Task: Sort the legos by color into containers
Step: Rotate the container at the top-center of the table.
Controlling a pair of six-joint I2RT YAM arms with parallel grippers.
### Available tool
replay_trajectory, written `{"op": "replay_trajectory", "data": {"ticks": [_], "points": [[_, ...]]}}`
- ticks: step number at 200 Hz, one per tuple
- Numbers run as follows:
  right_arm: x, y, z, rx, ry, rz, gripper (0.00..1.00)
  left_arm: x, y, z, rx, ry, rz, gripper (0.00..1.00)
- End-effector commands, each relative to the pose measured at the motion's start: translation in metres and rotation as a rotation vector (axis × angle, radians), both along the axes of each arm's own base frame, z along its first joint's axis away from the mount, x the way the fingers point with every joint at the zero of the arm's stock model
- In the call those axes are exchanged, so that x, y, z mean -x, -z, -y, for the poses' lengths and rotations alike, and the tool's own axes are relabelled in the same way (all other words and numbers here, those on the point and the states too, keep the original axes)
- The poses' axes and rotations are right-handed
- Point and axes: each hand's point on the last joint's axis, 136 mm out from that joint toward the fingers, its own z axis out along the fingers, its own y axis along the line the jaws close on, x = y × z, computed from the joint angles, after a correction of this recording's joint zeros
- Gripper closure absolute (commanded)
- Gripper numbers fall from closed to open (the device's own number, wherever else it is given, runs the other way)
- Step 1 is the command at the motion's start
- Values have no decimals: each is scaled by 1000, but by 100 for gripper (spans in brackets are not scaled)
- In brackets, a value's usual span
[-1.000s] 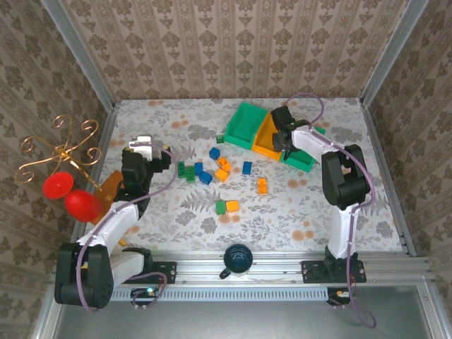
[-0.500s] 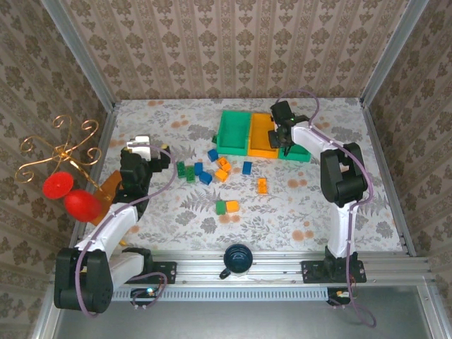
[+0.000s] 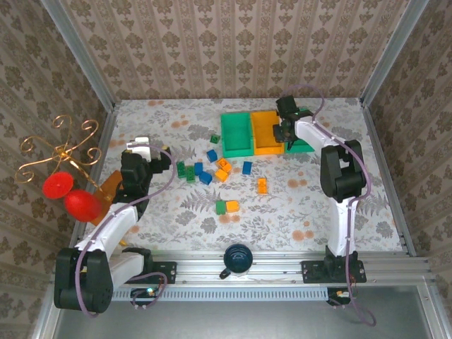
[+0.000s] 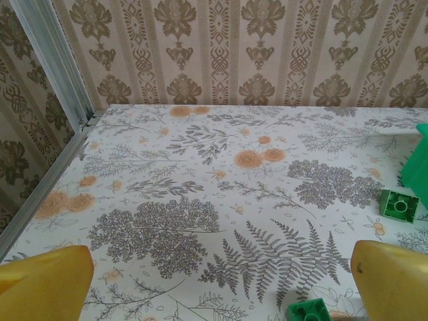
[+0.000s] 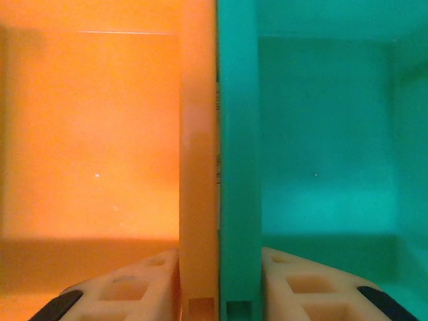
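While the right gripper (image 5: pixel 219 284) is pressed together on two walls at once, one pale finger (image 5: pixel 134 291) sits inside the orange bin (image 5: pixel 93 134) and the other inside the green bin (image 5: pixel 321 134) butted against it. The two upright walls are pinched flat between the pads. The left gripper (image 4: pixel 221 281) has its jaws spread wide, its yellow fingers (image 4: pixel 47 281) at the lower corners of its wrist view with flowered tabletop between them. It holds nothing.

From overhead, the right gripper (image 3: pixel 288 131) stands at the orange bin's (image 3: pixel 265 131) right edge. The gripped green bin (image 3: pixel 306 146) lies just beyond that edge, partly covered by the arm. A second green bin (image 3: pixel 236 134) touches the orange bin's left side, so the three containers form one row. The left gripper (image 3: pixel 145 150) hangs well to the left of the orange bin, past the second green bin.

The legos (image 3: pixel 205 173) lie loose on the table (image 3: pixel 318 205), nearer the arm bases than the orange bin and mostly to its left. They include a cluster of green, blue and orange bricks, a lone blue brick (image 3: pixel 246 167) and an orange brick (image 3: pixel 262 186) in front of the orange bin. A green-and-orange pair (image 3: pixel 226 207) lies closer to the bases. One green brick (image 3: pixel 215 138) sits just beside the second green bin, on the side away from the orange bin. A dark cup (image 3: pixel 239 259) stands at the table's near edge, well apart from the orange bin.
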Motion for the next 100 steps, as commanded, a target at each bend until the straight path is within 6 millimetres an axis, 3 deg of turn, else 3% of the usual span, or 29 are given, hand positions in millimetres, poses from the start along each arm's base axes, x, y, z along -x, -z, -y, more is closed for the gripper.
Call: {"op": "replay_trajectory", "data": {"ticks": [1, 100], "points": [[5, -3, 11, -2, 10, -25, 67, -1, -21, 5, 38, 8, 44, 0], [8, 5, 11, -65, 156, -22, 67, -7, -12, 12, 54, 33, -69, 0]]}}
